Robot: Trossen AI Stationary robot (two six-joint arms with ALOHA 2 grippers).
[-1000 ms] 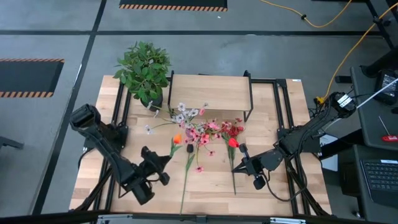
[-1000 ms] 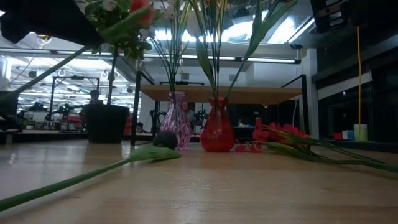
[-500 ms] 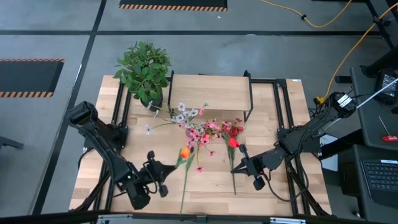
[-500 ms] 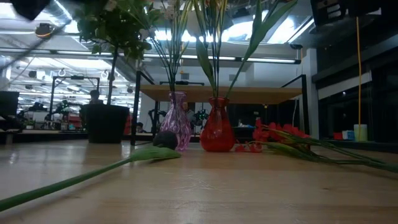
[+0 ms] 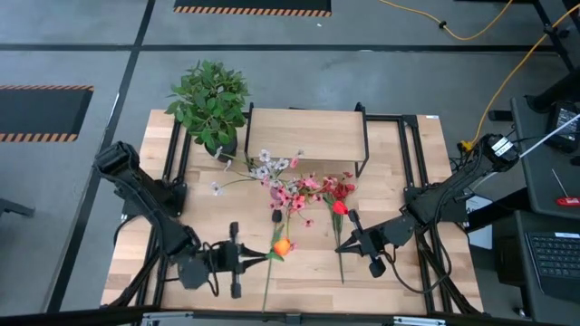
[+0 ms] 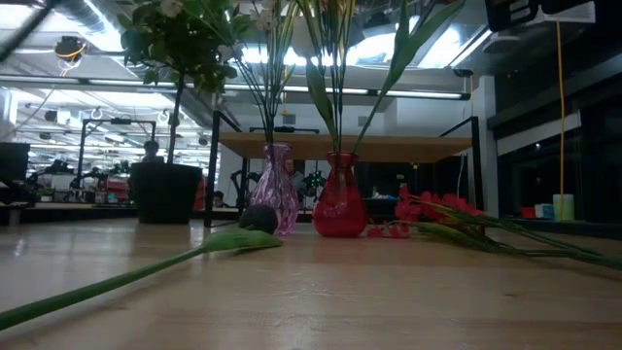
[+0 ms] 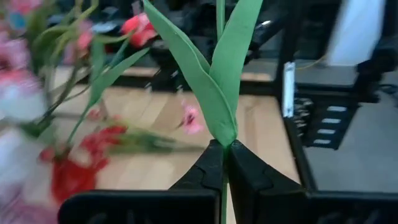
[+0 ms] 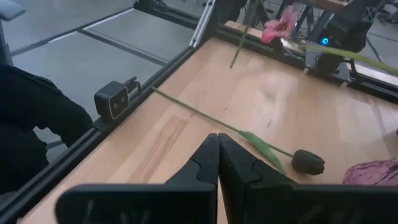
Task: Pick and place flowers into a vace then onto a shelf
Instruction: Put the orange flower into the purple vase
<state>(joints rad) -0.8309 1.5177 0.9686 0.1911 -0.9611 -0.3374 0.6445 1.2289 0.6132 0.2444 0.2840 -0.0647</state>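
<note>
My left gripper point(image 5: 265, 257) is over the table's near middle, shut on an orange-bloomed flower point(image 5: 283, 245) whose green leaves point(image 7: 217, 74) fill the left wrist view. My right gripper point(image 5: 343, 246) hovers shut near the near right, touching nothing. A dark-headed flower point(image 5: 276, 216) lies flat on the table, its stem point(image 6: 117, 282) running toward the near edge. A red flower point(image 5: 340, 207) lies beside my right gripper. A purple vase point(image 6: 277, 190) and a red vase point(image 6: 338, 199), both holding stems, stand in front of the shelf point(image 5: 306, 134). My left gripper pinches the orange flower's green stem point(image 7: 224, 144) between its two fingers, just where the leaves branch off. The fingers lie level, pointing toward the table's right. The flower is lifted clear of the table, leaves and bloom rising past the fingertips.
A bushy green plant in a black pot point(image 5: 210, 95) stands at the far left corner. Pink and white blooms point(image 5: 290, 186) spread above the vases. A black frame rail with a small camera point(image 8: 115, 99) runs along the table's near edge.
My left gripper has moved from near the vases toward the near edge and the right, turning until its fingers point toward the table's right. The orange flower travelled with it, away from the bunch of blooms to the near middle.
</note>
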